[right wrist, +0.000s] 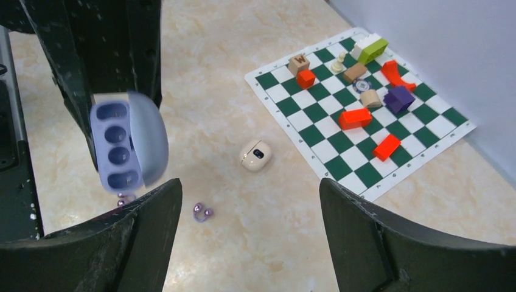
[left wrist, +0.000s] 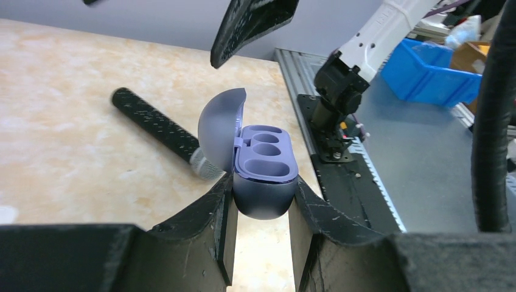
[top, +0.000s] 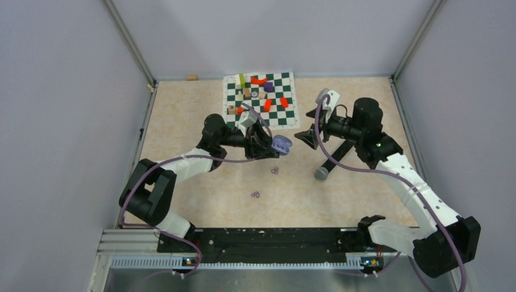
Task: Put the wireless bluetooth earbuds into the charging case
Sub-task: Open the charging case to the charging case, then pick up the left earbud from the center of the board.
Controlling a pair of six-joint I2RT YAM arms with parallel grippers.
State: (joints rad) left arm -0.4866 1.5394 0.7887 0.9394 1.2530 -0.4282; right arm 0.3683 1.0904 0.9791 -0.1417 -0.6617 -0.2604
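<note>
My left gripper [left wrist: 263, 198] is shut on the purple charging case [left wrist: 263, 176] and holds it above the table with its lid [left wrist: 219, 125] open and its wells empty. From above, the left gripper [top: 272, 146] holds the case [top: 282, 144] mid-table. Two tiny purple earbuds lie on the table, one [top: 274, 170] just below the case and one [top: 255, 195] nearer the front. The right wrist view shows the case [right wrist: 128, 146], one earbud [right wrist: 202, 212] in the open and the other [right wrist: 123, 198] under the case. My right gripper [right wrist: 249, 188] is open and empty, right of the case [top: 306, 136].
A black microphone [top: 331, 159] lies right of the case, under the right arm, also in the left wrist view [left wrist: 155, 129]. A chess mat [top: 286, 112] with blocks, among them a purple block [right wrist: 398, 98], is at the back. A small beige case [right wrist: 255, 154] lies near the mat.
</note>
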